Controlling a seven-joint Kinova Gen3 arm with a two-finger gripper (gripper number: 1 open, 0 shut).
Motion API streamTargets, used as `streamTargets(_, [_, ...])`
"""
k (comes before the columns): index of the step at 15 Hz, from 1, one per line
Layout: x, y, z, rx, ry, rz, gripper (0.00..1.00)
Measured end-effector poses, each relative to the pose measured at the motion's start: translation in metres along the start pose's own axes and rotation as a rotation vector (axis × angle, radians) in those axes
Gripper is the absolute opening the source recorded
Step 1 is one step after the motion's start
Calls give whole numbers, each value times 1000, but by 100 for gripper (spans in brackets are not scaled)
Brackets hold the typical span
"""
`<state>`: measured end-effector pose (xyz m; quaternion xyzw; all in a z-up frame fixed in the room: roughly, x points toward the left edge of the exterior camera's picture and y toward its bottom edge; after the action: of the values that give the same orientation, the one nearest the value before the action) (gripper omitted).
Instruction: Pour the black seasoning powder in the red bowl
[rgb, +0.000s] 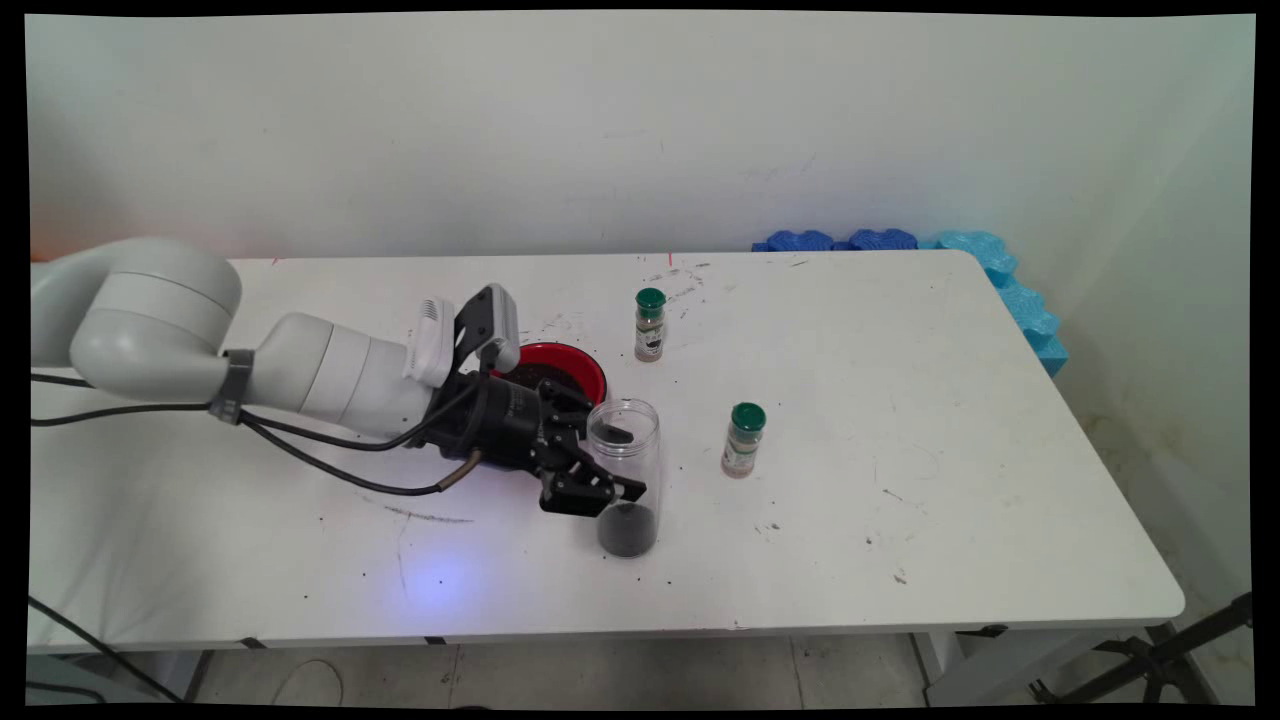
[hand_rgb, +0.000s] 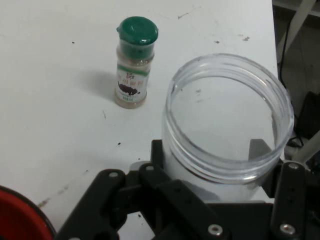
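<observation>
A clear plastic jar stands upright on the white table, open-mouthed, with a layer of dark grains at its bottom. My gripper reaches in from the left, low and level, and is shut on the jar's wall, one finger on the far side and one on the near side. In the hand view the jar fills the space between the fingers of the gripper. Just behind the hand sits a red bowl holding dark material; its rim shows at the lower left.
Two small spice bottles with green caps stand upright: one behind the jar, one to its right. Blue foam pieces lie along the table's back right corner. Dark specks dot the tabletop. Black cables trail from the arm.
</observation>
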<state>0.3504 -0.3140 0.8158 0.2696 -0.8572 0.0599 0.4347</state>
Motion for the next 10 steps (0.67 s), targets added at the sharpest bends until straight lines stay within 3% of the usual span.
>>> streamTargets(10, [26,-7,-36,-13,-8,33,0])
